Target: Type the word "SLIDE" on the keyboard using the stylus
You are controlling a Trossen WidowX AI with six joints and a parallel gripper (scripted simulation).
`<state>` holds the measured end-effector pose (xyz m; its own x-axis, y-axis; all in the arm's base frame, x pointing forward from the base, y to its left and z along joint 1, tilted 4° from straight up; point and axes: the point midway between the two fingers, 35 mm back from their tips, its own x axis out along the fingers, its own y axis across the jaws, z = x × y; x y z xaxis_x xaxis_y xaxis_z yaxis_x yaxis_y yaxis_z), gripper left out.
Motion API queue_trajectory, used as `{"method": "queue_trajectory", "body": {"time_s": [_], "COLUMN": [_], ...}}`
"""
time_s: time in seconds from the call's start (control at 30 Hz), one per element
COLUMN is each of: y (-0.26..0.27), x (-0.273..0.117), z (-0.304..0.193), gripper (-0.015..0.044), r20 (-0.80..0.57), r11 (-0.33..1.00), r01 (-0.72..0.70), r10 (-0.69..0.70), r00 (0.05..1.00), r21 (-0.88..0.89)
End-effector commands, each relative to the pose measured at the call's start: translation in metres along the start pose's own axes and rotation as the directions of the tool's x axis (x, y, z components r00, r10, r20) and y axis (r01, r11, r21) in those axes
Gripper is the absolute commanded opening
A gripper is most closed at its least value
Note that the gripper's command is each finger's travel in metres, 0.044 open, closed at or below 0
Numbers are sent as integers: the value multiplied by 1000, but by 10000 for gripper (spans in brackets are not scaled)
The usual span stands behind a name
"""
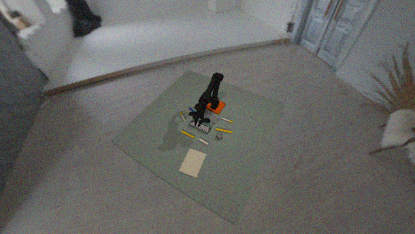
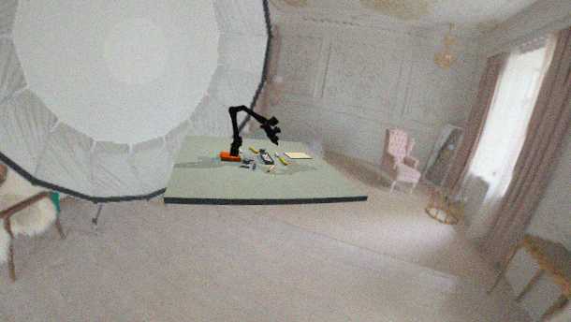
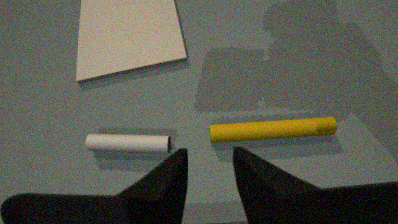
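The small dark keyboard (image 1: 206, 129) (image 2: 267, 158) with pale keys lies on the desk in front of the arm's base. Several slim sticks lie around it; which one is the stylus I cannot tell. A yellow stick (image 1: 188, 134) (image 2: 283, 161) (image 3: 272, 130) and a short white stick (image 1: 203, 141) (image 3: 127, 143) lie beyond the keyboard. My gripper (image 1: 197, 125) (image 2: 277, 143) (image 3: 210, 155) points down above the desk. Its fingers are partly open with a narrow gap and nothing between them. In the wrist view both sticks lie ahead of the fingertips.
A tan board (image 1: 192, 163) (image 2: 298, 155) (image 3: 130, 42) lies farther out. Another yellow stick (image 1: 224, 130), a white stick with a yellow end (image 1: 226, 120) and a grey object (image 1: 219, 137) lie to one side of the keyboard. A blue item (image 1: 192, 109) is near the orange base (image 1: 221, 107) (image 2: 225, 156).
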<state>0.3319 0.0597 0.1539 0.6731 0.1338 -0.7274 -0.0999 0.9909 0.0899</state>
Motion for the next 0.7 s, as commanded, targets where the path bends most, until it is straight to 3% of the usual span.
{"method": "queue_trajectory", "body": {"time_s": [0.0, 0.13, 0.57, 0.67], "y": [24, 37, 37, 17], "x": [21, 22, 22, 23], "z": [-57, -98, -100, -98], "gripper": [20, 0, 0, 0], "r20": [-374, -620, -630, -630], "r11": [1000, 1000, 1000, 999], "r01": [-14, 7, 8, 10], "r10": [12, -22, -24, -27], "r00": [927, 785, 776, 776], "r21": [-4, -27, -29, -31]}}
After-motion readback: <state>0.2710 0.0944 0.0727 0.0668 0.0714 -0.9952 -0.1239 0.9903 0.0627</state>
